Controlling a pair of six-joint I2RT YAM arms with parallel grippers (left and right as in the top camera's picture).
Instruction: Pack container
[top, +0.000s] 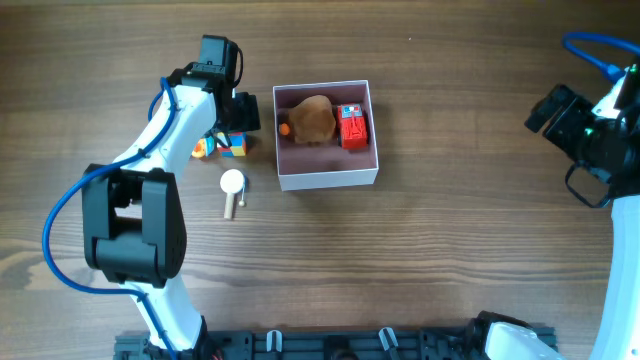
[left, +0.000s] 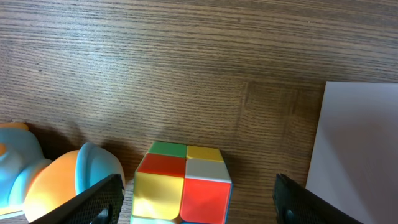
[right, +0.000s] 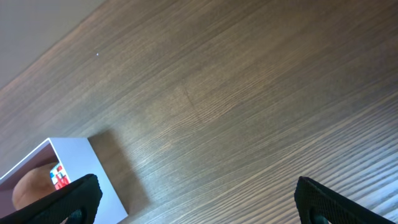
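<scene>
From above, the container (top: 326, 178) sits on the wooden table (top: 450, 250) a little beyond the centre. A brown toy (top: 312, 120), a red toy (top: 352, 127) and a small orange piece (top: 285, 129) lie in its far half. The left arm (top: 170, 110) reaches to a spot just left of the container, over a multicoloured cube (top: 234, 146). An orange-and-blue toy (top: 203, 148) lies just left of the cube. A white-headed wooden peg (top: 232, 186) lies nearer, apart from both. The right arm (top: 600, 130) is at the far right edge, well apart from the container.

In the left wrist view, the left gripper (left: 198, 183) is spread wide. The cube stands between its fingers (left: 99, 199), and neither finger touches it. The orange-and-blue toy lies to the left and the container's white wall to the right.

In the right wrist view, the right gripper (right: 196, 186) is also spread wide and empty, above bare table. The container shows at the lower left, with the brown and red toys inside.
</scene>
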